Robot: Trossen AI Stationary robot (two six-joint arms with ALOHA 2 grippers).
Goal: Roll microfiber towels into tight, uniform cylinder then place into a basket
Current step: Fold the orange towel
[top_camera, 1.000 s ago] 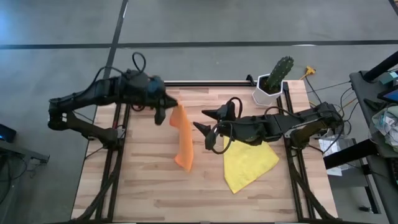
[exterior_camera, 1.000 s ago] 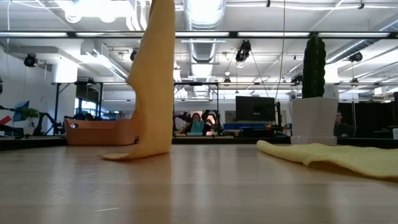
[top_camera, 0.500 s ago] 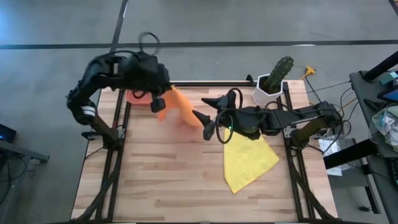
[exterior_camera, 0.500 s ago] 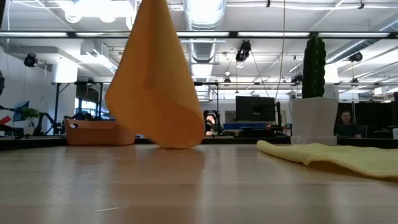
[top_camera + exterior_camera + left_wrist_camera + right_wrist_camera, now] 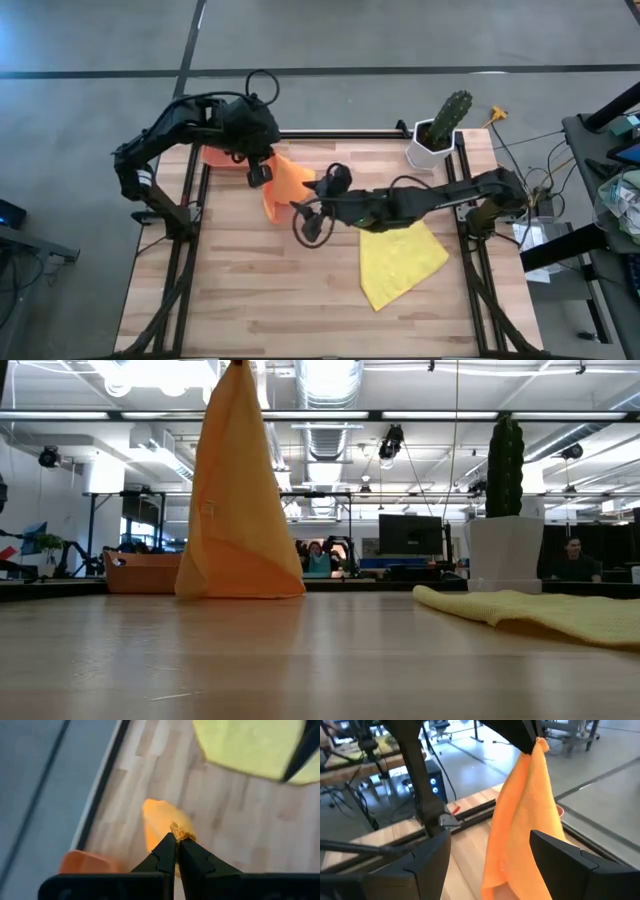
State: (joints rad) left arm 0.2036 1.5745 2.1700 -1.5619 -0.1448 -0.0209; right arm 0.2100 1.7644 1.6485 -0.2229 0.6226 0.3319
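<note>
While the left arm reached in from the table's far left corner, its left gripper point(image 5: 262, 172) hung raised over the far part of the table point(image 5: 250, 300), fingers point(image 5: 172, 851) pressed together on a corner of the orange towel point(image 5: 285, 187). That cloth draped down from the pinch in a cone, its lower end resting on the wood. From the right edge the right arm stretched high across the middle, and the right gripper point(image 5: 307, 216) sat just beside the hanging cloth with its fingers point(image 5: 567, 857) spread wide apart, holding nothing. The yellow towel point(image 5: 400, 262) lay flat toward the right side, under that arm. The high view showed the basket point(image 5: 222, 157) at the far left corner, mostly hidden by the left arm, and the cactus pot point(image 5: 438, 130) at the far right corner. Across the table top, the low view alone showed the orange fabric's hem meeting the boards. In the right wrist view, the cloth hung just ahead of the gap between the spread fingers.
</note>
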